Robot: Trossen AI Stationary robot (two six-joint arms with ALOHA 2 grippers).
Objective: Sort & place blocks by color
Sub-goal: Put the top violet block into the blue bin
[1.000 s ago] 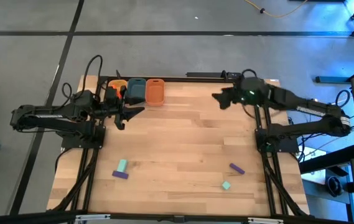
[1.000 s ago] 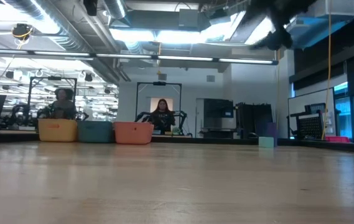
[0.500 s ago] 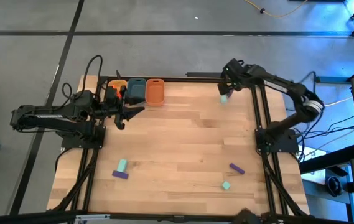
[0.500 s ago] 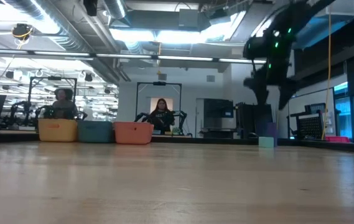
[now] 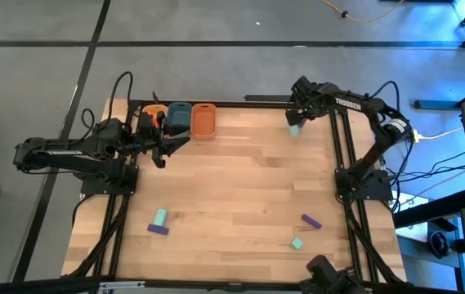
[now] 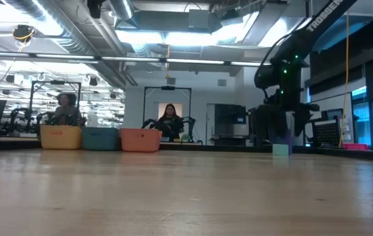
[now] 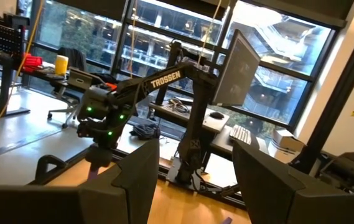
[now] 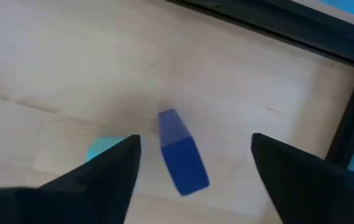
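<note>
**Right gripper over two blocks at the far right corner**

The right gripper (image 8: 192,180) has its fingers (image 8: 96,180) spread wide, empty, with a purple block (image 8: 181,155) between them and a teal block (image 5: 294,129) beside it, at the table's (image 5: 248,188) far right corner. The left gripper (image 7: 189,186), fingers apart and empty, waits near the tubs (image 5: 180,119). More blocks (image 5: 159,222) lie along the near edge.

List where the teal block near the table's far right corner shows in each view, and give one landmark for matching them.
High view: teal block near the top, right of centre, just below the right gripper.
Low view: right of centre, far back, under that gripper.
Left wrist view: too small to tell.
Right wrist view: lower left, beside a blue-purple block.
Shared landmark: the right gripper.
</note>
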